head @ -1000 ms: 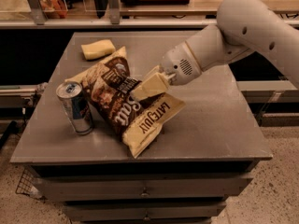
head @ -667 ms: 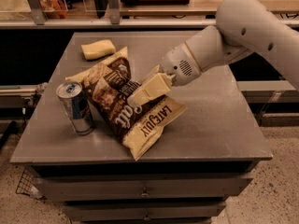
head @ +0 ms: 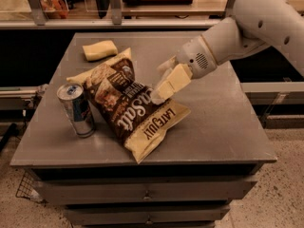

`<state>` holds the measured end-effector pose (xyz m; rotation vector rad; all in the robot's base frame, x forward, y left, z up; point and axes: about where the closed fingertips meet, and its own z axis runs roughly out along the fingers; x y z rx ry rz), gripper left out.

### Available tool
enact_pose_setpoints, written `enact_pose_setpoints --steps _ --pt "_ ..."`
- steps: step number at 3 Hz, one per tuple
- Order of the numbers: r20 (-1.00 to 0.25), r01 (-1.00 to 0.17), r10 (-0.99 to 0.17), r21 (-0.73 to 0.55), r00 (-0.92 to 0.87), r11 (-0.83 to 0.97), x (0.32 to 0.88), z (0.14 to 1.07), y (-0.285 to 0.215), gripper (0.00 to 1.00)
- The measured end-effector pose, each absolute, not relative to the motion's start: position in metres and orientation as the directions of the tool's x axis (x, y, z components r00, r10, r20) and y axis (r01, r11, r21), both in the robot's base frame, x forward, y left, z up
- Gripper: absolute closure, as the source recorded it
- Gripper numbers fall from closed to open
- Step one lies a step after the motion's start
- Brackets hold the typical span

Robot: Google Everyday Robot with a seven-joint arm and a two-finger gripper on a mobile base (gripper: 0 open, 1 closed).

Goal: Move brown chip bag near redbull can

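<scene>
Crumpled brown chip bag [head: 126,110] lies beside upright redbull can [head: 76,109], pincer [head: 162,87] over it.

The gripper [head: 160,90] hangs over the upper right edge of the brown chip bag [head: 126,110], covering the start of the white script so that only its later letters read; whether it touches the bag cannot be told; the arm [head: 259,23] behind it runs out past the top and right edges; the redbull can [head: 76,109] stands just beside the bag's left side, contact unclear, its logo too blurred to read; the drawers [head: 147,194] under the table [head: 228,132] are cut by the bottom edge.
</scene>
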<state>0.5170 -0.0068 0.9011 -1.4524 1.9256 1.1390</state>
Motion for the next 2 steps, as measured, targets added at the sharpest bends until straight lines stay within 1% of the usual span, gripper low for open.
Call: enact_pose_setpoints --steps 1,2 --pt "-0.773 -0.948 -0.551 0.285 -0.315 0.143 0.539 0.907 -0.048 0.00" --pt "-0.788 -0.950 -0.541 0.178 -0.293 0.255 0.574 0.935 -0.121 0.00"
